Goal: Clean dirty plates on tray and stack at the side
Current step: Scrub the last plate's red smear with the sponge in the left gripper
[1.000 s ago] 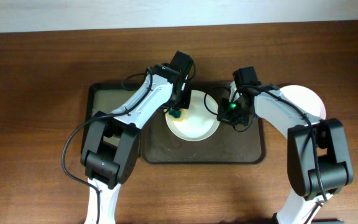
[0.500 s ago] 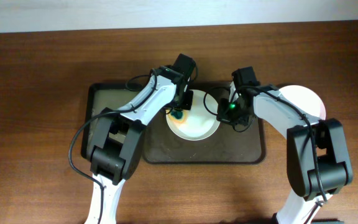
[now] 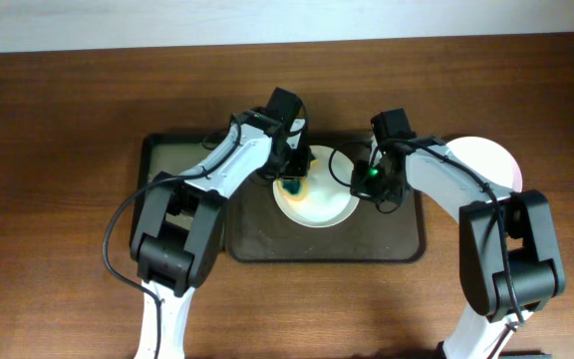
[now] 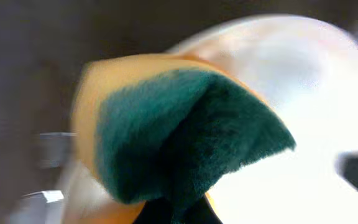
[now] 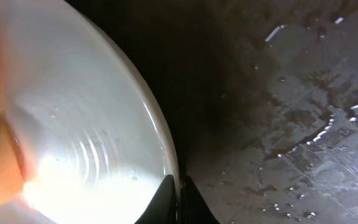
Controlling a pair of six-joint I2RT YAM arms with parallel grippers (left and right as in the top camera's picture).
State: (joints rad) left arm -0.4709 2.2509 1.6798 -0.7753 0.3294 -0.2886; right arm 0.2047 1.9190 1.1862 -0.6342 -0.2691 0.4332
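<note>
A white plate (image 3: 319, 202) lies on the dark brown tray (image 3: 267, 244). My left gripper (image 3: 291, 180) is shut on a yellow and green sponge (image 4: 185, 134), which presses on the plate's left part (image 4: 303, 93). My right gripper (image 3: 364, 183) is shut on the plate's right rim (image 5: 166, 155), one finger inside and one outside. A second white plate (image 3: 488, 160) lies on the table to the right of the tray, partly hidden by my right arm. No red smear shows on either plate.
The tray floor is wet, with drops and streaks (image 5: 303, 124). A narrower black tray (image 3: 172, 160) adjoins the brown tray on the left. The wooden table (image 3: 58, 199) lies all around.
My left gripper has moved the sponge a little across the plate's left part, first right, then further right and slightly down. My right gripper has kept its hold on the rim.
</note>
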